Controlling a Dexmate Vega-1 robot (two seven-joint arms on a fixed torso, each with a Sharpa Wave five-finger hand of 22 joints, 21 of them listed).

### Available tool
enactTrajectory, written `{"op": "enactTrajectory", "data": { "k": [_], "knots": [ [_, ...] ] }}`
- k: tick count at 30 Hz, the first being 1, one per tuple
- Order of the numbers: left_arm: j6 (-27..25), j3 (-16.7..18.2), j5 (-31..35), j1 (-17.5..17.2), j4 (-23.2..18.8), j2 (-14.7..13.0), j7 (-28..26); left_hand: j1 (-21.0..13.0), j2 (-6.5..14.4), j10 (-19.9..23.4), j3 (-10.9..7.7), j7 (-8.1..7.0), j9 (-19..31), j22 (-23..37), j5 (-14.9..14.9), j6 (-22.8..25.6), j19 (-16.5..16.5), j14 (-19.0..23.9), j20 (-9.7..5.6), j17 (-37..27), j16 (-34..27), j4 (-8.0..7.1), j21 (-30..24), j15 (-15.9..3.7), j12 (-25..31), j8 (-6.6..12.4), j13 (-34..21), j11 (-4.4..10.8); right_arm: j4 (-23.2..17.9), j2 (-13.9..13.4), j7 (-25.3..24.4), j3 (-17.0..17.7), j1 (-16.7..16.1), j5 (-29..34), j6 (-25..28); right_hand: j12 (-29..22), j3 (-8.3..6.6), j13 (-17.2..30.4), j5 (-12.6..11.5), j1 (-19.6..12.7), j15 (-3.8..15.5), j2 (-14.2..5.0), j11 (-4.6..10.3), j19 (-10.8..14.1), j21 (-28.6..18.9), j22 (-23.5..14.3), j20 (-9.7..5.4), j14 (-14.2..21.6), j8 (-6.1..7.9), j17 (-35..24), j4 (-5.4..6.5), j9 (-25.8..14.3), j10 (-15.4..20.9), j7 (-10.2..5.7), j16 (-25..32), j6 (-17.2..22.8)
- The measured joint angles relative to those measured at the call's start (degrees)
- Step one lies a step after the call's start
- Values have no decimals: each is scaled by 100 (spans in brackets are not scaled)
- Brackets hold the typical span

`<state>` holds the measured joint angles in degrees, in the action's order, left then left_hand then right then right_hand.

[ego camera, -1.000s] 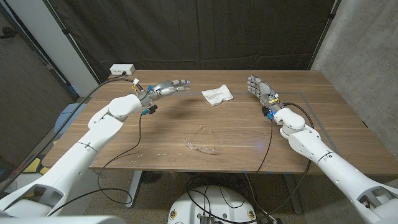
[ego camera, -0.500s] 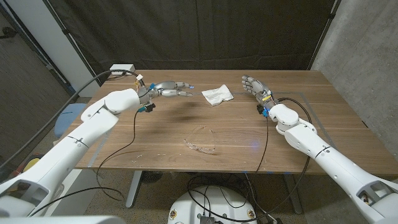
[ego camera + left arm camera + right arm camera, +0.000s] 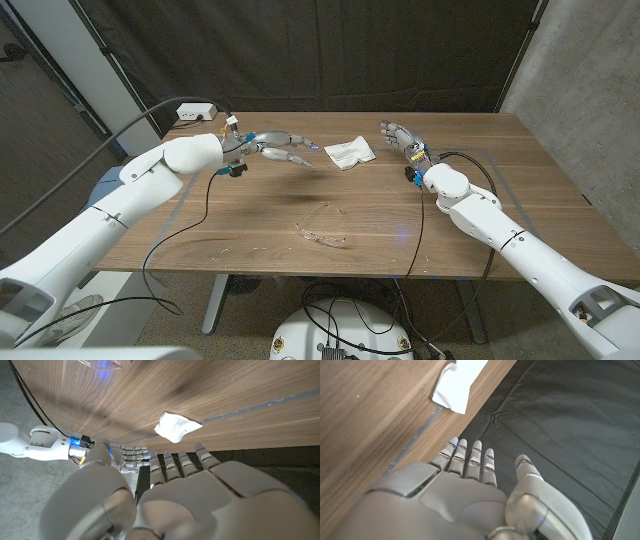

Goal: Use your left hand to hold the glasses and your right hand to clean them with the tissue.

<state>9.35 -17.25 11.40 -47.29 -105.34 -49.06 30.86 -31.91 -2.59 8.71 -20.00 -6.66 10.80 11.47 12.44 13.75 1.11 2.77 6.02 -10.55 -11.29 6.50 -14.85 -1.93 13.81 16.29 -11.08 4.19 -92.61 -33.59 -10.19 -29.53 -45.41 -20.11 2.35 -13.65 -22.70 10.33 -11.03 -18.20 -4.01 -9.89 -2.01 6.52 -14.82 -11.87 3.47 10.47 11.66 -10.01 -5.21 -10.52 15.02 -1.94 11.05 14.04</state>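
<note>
Hovering above table, L hand (image 3: pixel 283 149) & R hand (image 3: pixel 398 136) flank tissue (image 3: pixel 349 152), fingers apart, holding nothing.

Left hand (image 3: pixel 283 148) and right hand (image 3: pixel 398 136) hover empty, fingers spread.
</note>
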Motion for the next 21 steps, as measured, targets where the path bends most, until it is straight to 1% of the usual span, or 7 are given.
{"op": "enactTrajectory", "data": {
  "k": [1,4,5,9,14,17,21],
  "knots": [
    [14,-62,5,53,-103,-164,15,-18,-18,0,1,6,0,5,22,22,-5,0,-6,-11,0,1,0,0,0,0,0,0,-8,1,-46,-10,6,106,126,0,0,0,0,0,0,0,0,0,0,0,0,0,0,0,0,0,0,-20,0,20],
    [98,-108,16,94,-165,-287,105,-31,-32,0,31,23,0,14,36,39,-60,-23,-61,-26,0,31,23,8,0,0,0,0,-83,12,-89,-92,54,231,278,0,0,0,0,0,0,0,23,0,0,0,0,0,0,0,0,0,23,-21,0,22],
    [113,-118,17,104,-179,-312,126,-77,-78,0,31,23,0,14,36,39,-62,-62,-62,-26,0,31,24,11,-13,0,0,0,-97,17,-96,-106,64,252,306,0,0,0,0,-5,0,-5,23,0,0,0,0,0,0,0,0,0,23,-21,0,22],
    [213,-182,26,168,-301,-504,247,-82,-86,0,55,23,20,14,36,39,-98,-98,-66,-26,0,55,35,30,-28,0,-4,0,-176,48,-134,-186,108,359,443,0,-17,0,0,-25,0,-26,41,0,0,0,0,0,0,0,-17,0,41,-21,0,21],
    [303,-250,65,236,-449,-711,337,-100,-140,0,79,23,28,14,59,39,-125,-98,-79,-47,0,79,45,30,-28,0,-27,0,-248,82,-185,-271,145,479,596,0,-48,0,0,-25,0,-26,41,0,0,1,0,0,0,0,1,0,41,-21,0,21],
    [351,-305,122,292,-548,-824,402,-110,-206,22,103,69,28,13,81,115,-200,-98,-111,-53,0,102,89,30,-28,0,-26,22,-291,96,-215,-331,176,577,694,0,-48,0,-11,-24,30,-24,41,-1,-21,1,0,30,0,1,1,0,41,-20,0,21],
    [391,-406,215,382,-676,-945,491,-122,-218,30,120,66,28,13,110,233,-248,-160,-122,-80,0,85,89,48,-28,25,-26,30,-344,98,-236,-414,229,721,808,0,-48,0,-22,-75,30,-16,40,11,-29,1,-11,30,0,1,0,0,41,-20,0,20]
  ]
}}
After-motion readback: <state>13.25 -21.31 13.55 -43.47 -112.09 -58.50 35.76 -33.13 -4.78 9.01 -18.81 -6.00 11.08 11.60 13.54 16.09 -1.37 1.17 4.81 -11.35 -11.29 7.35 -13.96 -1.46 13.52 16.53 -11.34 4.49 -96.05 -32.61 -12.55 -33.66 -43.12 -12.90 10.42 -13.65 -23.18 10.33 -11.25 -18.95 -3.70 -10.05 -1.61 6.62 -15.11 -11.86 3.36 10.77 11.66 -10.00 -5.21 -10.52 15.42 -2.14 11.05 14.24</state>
